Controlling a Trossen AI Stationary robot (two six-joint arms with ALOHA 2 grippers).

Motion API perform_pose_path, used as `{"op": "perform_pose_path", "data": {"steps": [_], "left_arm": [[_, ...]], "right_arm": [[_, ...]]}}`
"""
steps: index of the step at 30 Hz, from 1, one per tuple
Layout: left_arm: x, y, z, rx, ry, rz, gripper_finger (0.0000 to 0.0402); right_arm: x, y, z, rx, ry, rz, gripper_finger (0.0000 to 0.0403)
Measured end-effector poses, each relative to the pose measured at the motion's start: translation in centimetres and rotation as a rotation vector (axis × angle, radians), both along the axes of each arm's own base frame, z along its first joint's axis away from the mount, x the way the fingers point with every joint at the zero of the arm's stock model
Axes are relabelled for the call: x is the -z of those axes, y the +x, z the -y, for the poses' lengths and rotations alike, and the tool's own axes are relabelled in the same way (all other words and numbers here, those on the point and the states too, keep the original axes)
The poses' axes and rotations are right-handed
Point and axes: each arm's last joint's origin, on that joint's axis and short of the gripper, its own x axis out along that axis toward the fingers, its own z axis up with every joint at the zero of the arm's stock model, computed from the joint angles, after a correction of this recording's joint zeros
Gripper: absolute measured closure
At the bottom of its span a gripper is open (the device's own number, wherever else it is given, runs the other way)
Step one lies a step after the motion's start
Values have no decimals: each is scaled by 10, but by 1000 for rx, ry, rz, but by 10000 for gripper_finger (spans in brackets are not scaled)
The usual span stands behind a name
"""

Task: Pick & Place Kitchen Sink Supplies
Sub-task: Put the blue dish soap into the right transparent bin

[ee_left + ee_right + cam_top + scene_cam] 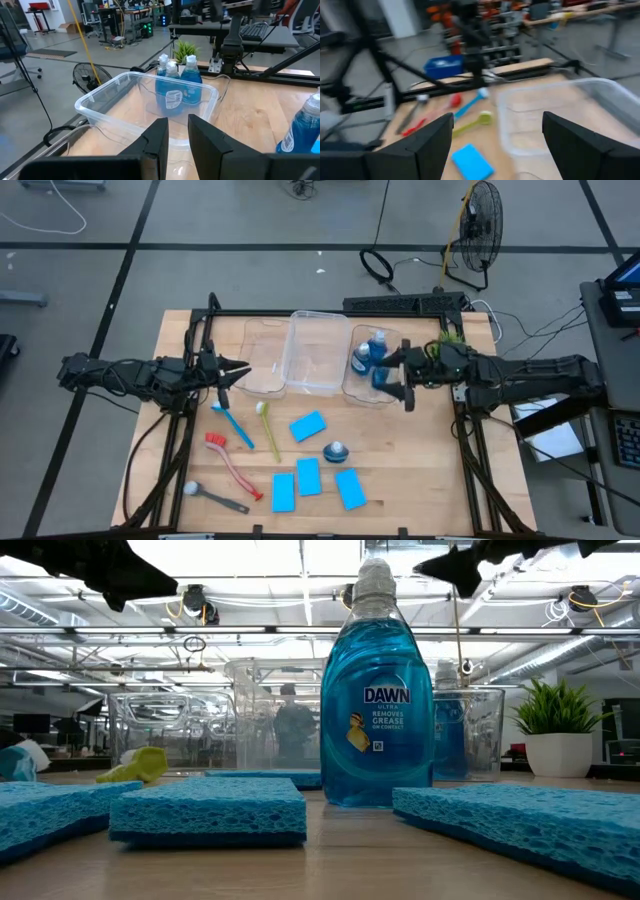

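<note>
Our right gripper (397, 380) hovers, jaws wide apart and empty, over the right clear plastic bin (352, 392) holding blue-liquid bottles (364, 357); our left gripper (233, 375) waits, jaws nearly together.

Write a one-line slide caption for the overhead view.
Open right gripper above the bin holding soap bottles; one bottle, sponges and brushes still on the table.

Both our arms reach inward from opposite sides.
Our left gripper (232, 370) hangs with its jaws nearly closed and holding nothing; our right gripper (397, 374) hangs with its jaws spread wide.
</note>
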Motion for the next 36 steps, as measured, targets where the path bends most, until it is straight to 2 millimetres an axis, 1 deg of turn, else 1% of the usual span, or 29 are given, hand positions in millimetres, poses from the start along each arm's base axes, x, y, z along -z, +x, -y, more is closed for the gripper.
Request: {"op": "perform_pose_path", "data": {"steps": [4,11,18,22,26,32,36], "left_arm": [[0,0,0,0,-4,2,325],[0,0,0,-1,-36,11,325],[0,0,0,1,-55,16,325],[0,0,0,-2,-71,21,325],[1,0,0,-5,-103,29,325],[1,0,1,1,-128,34,325],[1,0,1,23,-130,31,325]], "right_arm": [[0,3,-12,-94,-24,8,110],[8,10,-27,-173,-42,-33,110],[13,28,-40,-226,-45,-96,110],[15,40,-45,-285,-35,-123,110],[22,49,-51,-322,-29,-163,110],[29,61,-67,-381,-62,-197,110],[37,69,-75,-400,-68,-236,110]]}}
